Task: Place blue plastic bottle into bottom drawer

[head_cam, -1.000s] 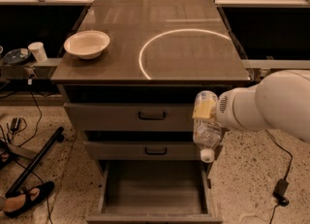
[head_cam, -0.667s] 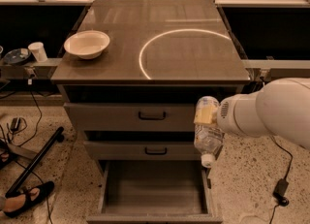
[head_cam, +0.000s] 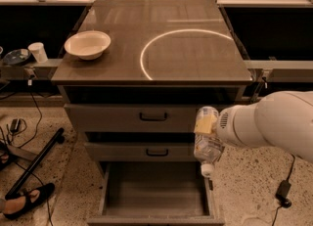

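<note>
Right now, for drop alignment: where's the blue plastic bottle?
Blue plastic bottle hangs cap-down in the gripper, right of centre, above the bottom drawer's right edge.

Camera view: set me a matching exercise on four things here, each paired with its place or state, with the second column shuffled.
Things:
1. bowl
2. blue plastic bottle
3. bottom drawer
4. white cup

Places or states:
A. pulled open, below two shut drawers
B. off the cabinet, to its left
C. on the cabinet top, near its left edge
D. cap down in the gripper, which is at the end of the arm in front of the cabinet's right side, above the open drawer's right edge

Pairs: 1-C; 2-D; 3-A; 4-B
</note>
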You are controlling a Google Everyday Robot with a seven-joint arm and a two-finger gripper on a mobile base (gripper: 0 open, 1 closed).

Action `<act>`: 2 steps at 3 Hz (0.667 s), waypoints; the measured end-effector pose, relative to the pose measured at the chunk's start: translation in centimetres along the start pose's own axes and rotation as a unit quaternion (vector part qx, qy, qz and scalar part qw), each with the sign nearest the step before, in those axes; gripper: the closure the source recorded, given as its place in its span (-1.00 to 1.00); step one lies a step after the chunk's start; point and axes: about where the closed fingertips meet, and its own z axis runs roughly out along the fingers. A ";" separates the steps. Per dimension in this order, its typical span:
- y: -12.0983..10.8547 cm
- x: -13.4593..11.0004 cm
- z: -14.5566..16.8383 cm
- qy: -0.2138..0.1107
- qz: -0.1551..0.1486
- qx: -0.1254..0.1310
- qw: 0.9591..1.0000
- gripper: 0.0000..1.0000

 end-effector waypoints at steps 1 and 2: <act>-0.6 1.3 1.8 0.010 0.015 -0.017 1.000 1.00; -1.4 2.6 3.8 0.021 0.037 -0.033 0.999 1.00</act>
